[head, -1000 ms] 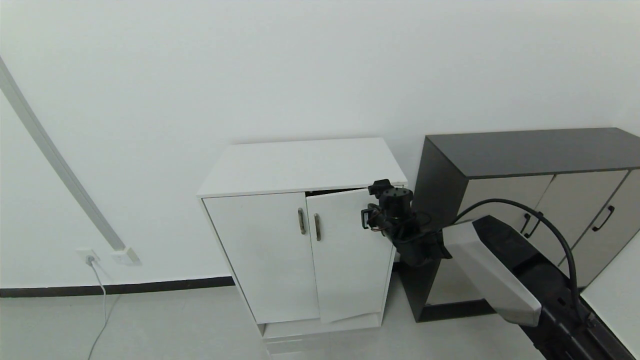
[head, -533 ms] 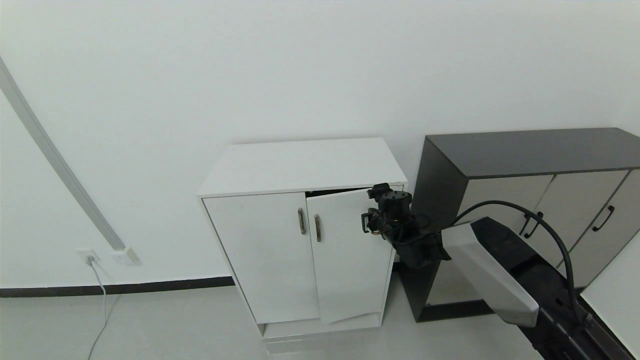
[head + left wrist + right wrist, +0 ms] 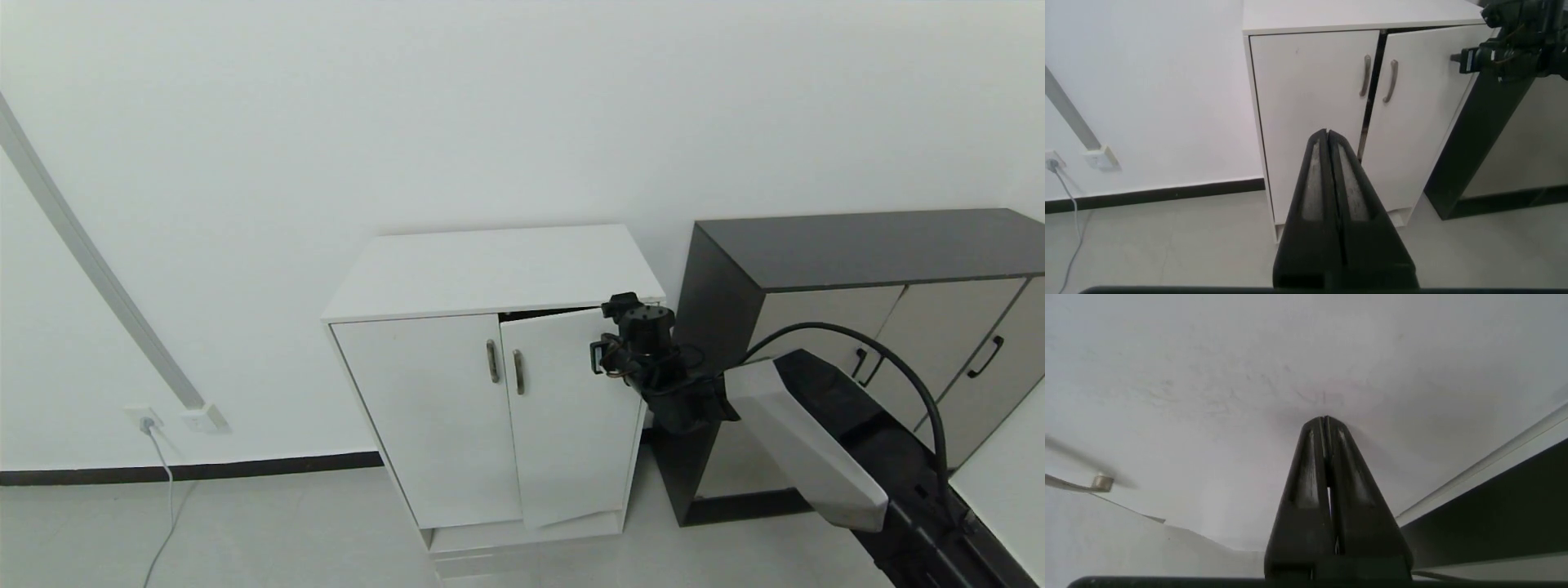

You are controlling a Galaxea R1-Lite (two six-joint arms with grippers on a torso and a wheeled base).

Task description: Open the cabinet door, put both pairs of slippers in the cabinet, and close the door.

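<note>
The cabinet (image 3: 490,273) stands against the wall (image 3: 522,106), just left of a dark cabinet (image 3: 857,245). Its left door (image 3: 424,408) is shut. The right door (image 3: 563,425) hangs slightly ajar (a dark gap shows along its top edge). The right gripper (image 3: 1325,425), fingers pressed together, has its tip at that door's white face on the hinge side, well away from the handle (image 3: 518,371). The left gripper (image 3: 1327,135), fingers likewise pressed together, hovers apart from the cabinet, pointing toward the doors.
</note>
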